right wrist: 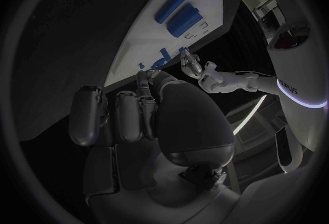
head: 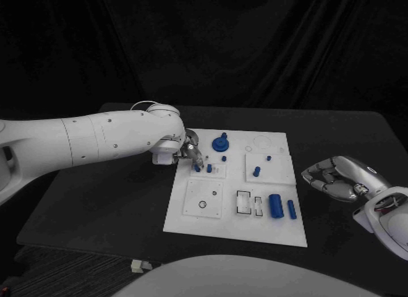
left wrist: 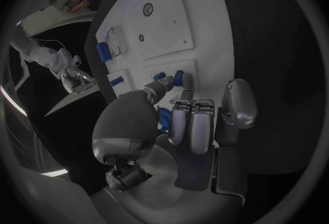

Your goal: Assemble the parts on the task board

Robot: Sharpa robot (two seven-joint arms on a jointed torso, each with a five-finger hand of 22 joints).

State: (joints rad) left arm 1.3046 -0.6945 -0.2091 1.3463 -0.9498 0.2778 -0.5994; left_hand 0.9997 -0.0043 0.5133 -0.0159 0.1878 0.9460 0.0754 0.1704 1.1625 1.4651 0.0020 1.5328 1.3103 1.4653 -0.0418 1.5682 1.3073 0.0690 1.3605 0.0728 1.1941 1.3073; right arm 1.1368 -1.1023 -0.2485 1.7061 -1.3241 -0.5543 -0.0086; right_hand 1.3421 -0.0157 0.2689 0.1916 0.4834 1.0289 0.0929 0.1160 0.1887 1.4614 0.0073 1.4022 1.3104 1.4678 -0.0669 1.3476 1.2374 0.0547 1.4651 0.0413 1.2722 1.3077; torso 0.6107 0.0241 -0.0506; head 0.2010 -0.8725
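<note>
On the task board (head: 213,216), left hand (head: 188,153) fingertips pinching a blue part (head: 197,166), right hand (head: 336,178) curled, empty.

The task board (head: 195,216) looks like smooth white plastic. The blue parts (head: 276,206) look like smooth plastic too. The left robot hand (left wrist: 195,125) is shiny silver metal. The table (head: 106,198) is dull black.
</note>
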